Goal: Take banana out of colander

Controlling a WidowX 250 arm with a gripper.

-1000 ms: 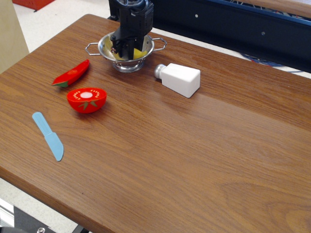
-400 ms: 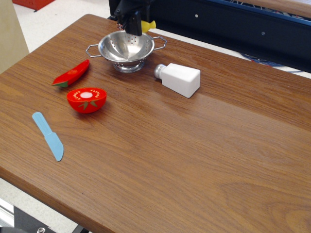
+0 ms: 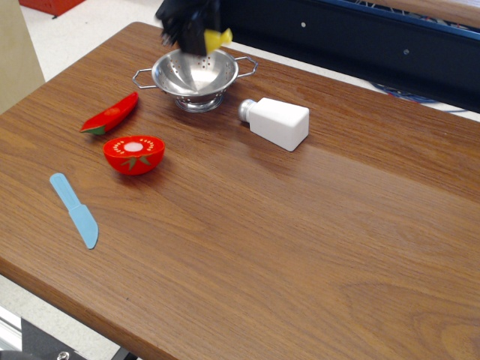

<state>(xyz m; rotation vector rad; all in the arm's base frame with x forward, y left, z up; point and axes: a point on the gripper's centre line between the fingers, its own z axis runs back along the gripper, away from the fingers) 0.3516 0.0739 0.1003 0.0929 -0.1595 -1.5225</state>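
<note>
Small bright-yellow plastic banana (image 3: 217, 38) gripped in blurred black pincer (image 3: 196, 39), lifted above far rim of shiny perforated steel colander (image 3: 195, 77). To be carried clear, lowered onto brown wooden counter (image 3: 300, 225).

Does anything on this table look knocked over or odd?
Yes: the white salt shaker lies on its side right of the colander, metal cap toward it. Nothing has visibly spilled.

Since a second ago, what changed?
The gripper, then down inside the colander, has risen above its rim with the banana clamped in it. The colander is now empty. Colander, salt shaker, chili, tomato half and knife haven't moved.
</note>
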